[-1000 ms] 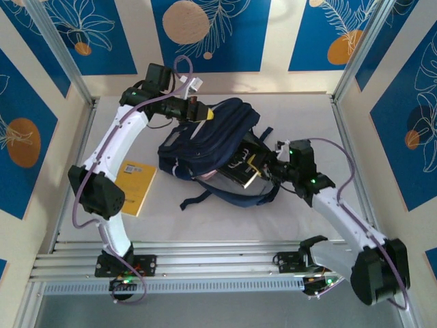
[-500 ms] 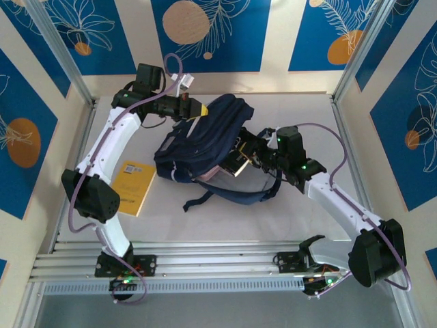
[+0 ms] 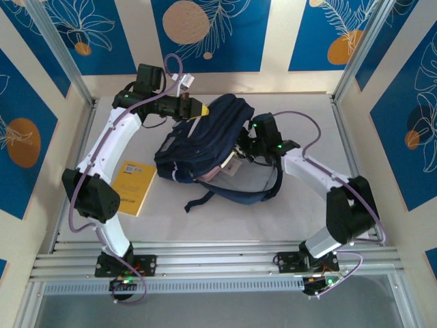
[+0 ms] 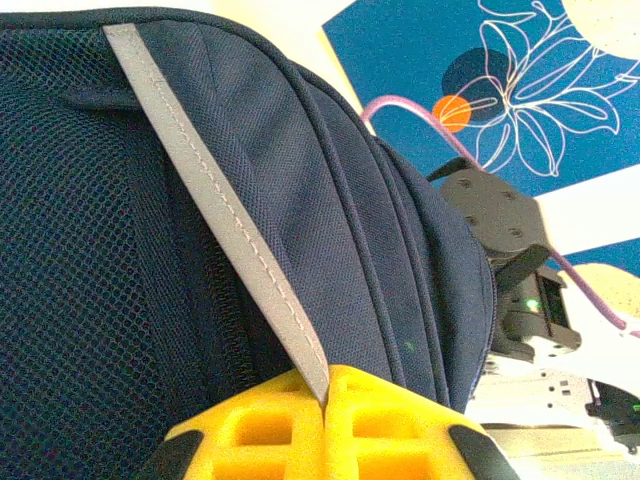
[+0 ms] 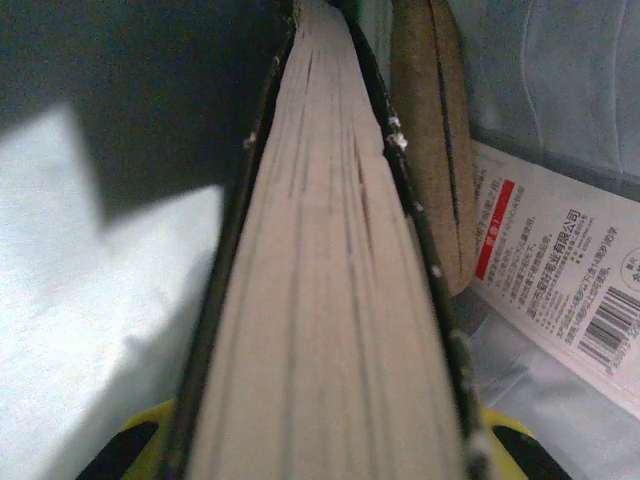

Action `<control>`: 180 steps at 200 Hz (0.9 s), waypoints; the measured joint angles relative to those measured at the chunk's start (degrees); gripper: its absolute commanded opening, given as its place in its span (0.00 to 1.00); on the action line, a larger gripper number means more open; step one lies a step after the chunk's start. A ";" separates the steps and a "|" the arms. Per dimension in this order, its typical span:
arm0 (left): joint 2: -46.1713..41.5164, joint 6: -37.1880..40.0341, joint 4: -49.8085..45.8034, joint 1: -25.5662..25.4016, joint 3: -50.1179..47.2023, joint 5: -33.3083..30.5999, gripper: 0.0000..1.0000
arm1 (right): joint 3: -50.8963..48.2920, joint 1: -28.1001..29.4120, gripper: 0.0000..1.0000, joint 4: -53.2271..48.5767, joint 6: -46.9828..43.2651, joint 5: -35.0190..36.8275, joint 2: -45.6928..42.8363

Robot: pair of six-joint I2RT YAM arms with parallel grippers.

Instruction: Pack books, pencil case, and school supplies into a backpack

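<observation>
The navy backpack (image 3: pixel 205 140) lies in the middle of the table with its mouth facing right. My left gripper (image 3: pixel 199 109) is shut on its pale grey stripe (image 4: pixel 230 220) at the top edge, the yellow fingertips (image 4: pixel 270 420) pinching the strip. My right gripper (image 3: pixel 240 152) is shut on a dark-covered book (image 5: pixel 320 300) and sits at the backpack's mouth, with the book's page edge pointing inside. Beside that book lie a tan block (image 5: pixel 430 140) and a white packet with red print (image 5: pixel 545 275). A pale pink pencil case (image 3: pixel 210 175) peeks from the opening. A yellow-orange book (image 3: pixel 134 186) lies on the table at the left.
Dark backpack straps (image 3: pixel 229 197) trail over the table in front of the bag. Metal frame posts (image 3: pixel 349 75) and patterned walls close in the back and sides. The right arm's wrist (image 4: pixel 510 250) shows beyond the backpack in the left wrist view.
My right arm has swung left and inward, carrying the book deeper into the bag from its mouth. The left gripper shifted slightly left with the backpack's top edge, then held still.
</observation>
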 measured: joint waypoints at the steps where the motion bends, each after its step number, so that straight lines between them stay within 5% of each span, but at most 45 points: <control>1: 0.00 -0.09 0.02 0.00 -0.02 0.00 0.00 | 0.09 0.07 0.00 -0.02 -0.02 0.07 0.13; 55: 0.00 -1.38 2.03 0.00 -0.85 0.92 0.00 | 13.29 5.64 0.13 -5.86 3.02 7.69 10.80; 85: 0.00 -1.99 3.04 0.44 -0.85 1.07 0.00 | 16.52 6.97 0.72 -4.13 6.54 9.90 16.02; 110: 0.00 -2.23 3.21 0.37 -0.90 1.68 0.00 | 17.90 7.52 0.94 -3.82 6.32 11.43 19.10; 180: 0.00 -2.40 4.50 0.44 -1.92 2.62 0.00 | 6.10 6.45 1.00 -2.82 1.84 15.80 4.00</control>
